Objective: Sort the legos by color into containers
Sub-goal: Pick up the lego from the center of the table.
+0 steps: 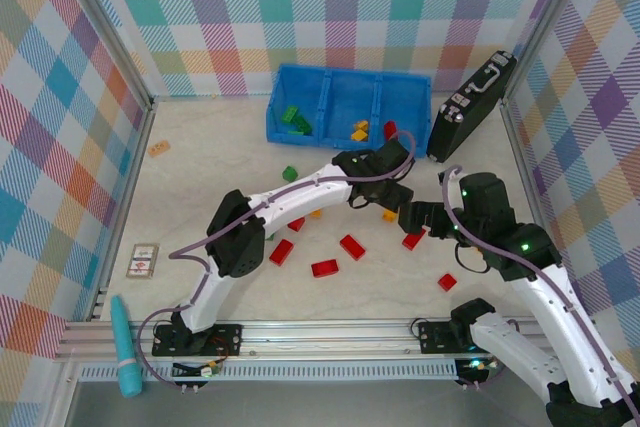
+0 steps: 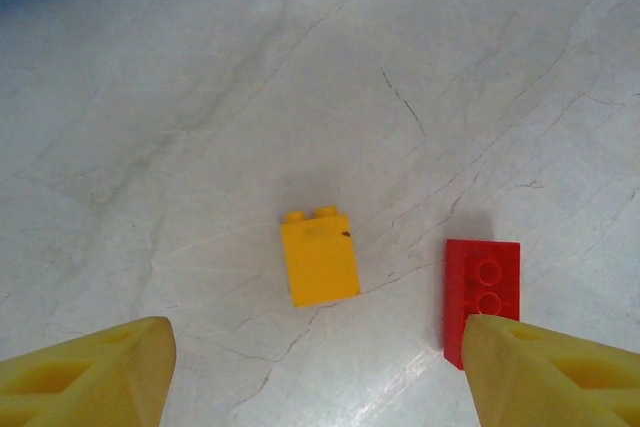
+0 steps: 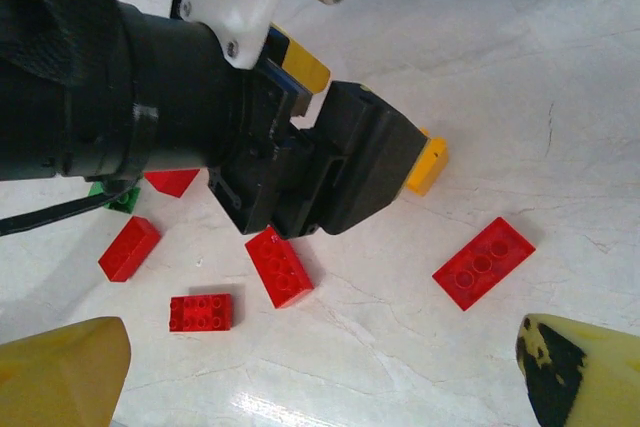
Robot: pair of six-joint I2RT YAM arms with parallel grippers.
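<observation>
Left gripper (image 2: 320, 379) hung over the table, its two yellow fingers (image 2: 90, 377) spread wide with nothing between them. Facing it, the right gripper (image 3: 320, 377) was just as wide and empty.

Beyond both sat one blue tray (image 1: 305, 82) with three compartments: green legos (image 1: 295, 119) in the left one, yellow-orange legos (image 1: 360, 131) in the middle, and one red lego (image 1: 390, 130) in the right. One black case (image 1: 470, 102) leaned beside the tray's right end.

Six loose red bricks (image 1: 324, 268) lay on the near side of the grippers, and one green brick (image 1: 289, 174) lay off to the left.

Just ahead of the left fingertips lay one yellow-orange brick (image 2: 319, 259) on its side, its two studs pointing away from the gripper. Beside it was a red brick (image 2: 482, 292), upside down, its long axis running away from the gripper and its near end hidden behind one fingertip.
</observation>
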